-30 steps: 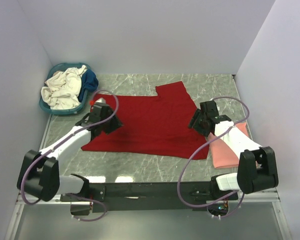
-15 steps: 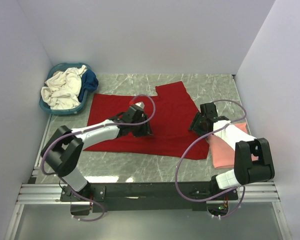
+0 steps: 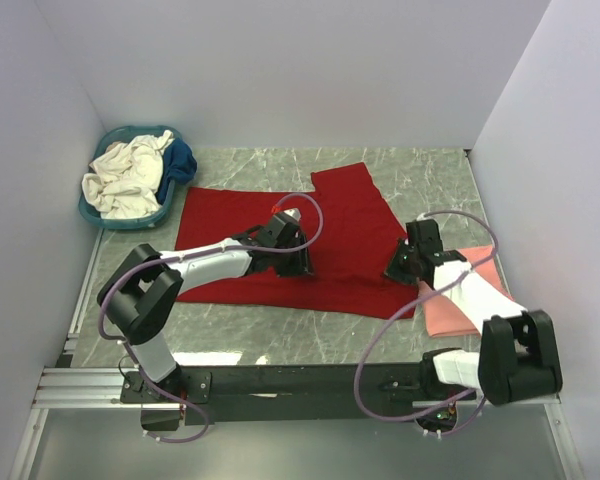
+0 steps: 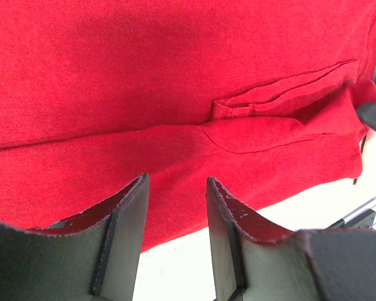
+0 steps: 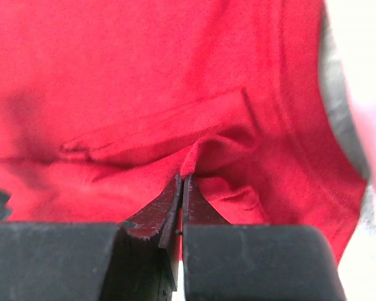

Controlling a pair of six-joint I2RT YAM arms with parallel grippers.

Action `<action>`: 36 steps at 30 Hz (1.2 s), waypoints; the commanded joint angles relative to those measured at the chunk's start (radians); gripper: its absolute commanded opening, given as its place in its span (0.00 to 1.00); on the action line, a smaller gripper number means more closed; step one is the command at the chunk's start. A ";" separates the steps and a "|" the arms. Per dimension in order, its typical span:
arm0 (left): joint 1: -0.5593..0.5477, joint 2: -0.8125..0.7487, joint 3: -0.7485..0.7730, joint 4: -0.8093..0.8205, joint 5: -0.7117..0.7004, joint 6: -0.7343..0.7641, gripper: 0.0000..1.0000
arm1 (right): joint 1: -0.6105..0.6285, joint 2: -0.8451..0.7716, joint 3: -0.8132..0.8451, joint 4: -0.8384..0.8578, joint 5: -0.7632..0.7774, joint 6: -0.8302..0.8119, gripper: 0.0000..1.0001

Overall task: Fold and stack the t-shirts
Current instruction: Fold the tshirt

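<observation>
A deep red t-shirt (image 3: 240, 225) lies spread flat in the middle of the table. My left gripper (image 3: 300, 264) reaches over the middle of its near edge; in the left wrist view it (image 4: 175, 179) stands open above the red cloth (image 4: 175, 75), with nothing between its fingers. My right gripper (image 3: 393, 272) sits at the shirt's near right corner. In the right wrist view it (image 5: 183, 177) is shut on a small raised pinch of the red t-shirt (image 5: 144, 75). A folded salmon pink t-shirt (image 3: 442, 312) lies at the right, partly under the right arm.
A teal basket (image 3: 120, 222) in the far left corner holds a cream-white t-shirt (image 3: 125, 175) and a dark blue one (image 3: 182, 160). White walls close in the marble table (image 3: 280, 330) on three sides.
The left arm has swung right across the red shirt to its near edge, jaws still open. The right gripper has come down to the shirt's near right corner and shut on the cloth.
</observation>
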 commanded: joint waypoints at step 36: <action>-0.030 0.320 0.423 -0.055 0.126 0.219 0.48 | 0.161 -0.355 -0.264 0.000 -0.031 0.119 0.25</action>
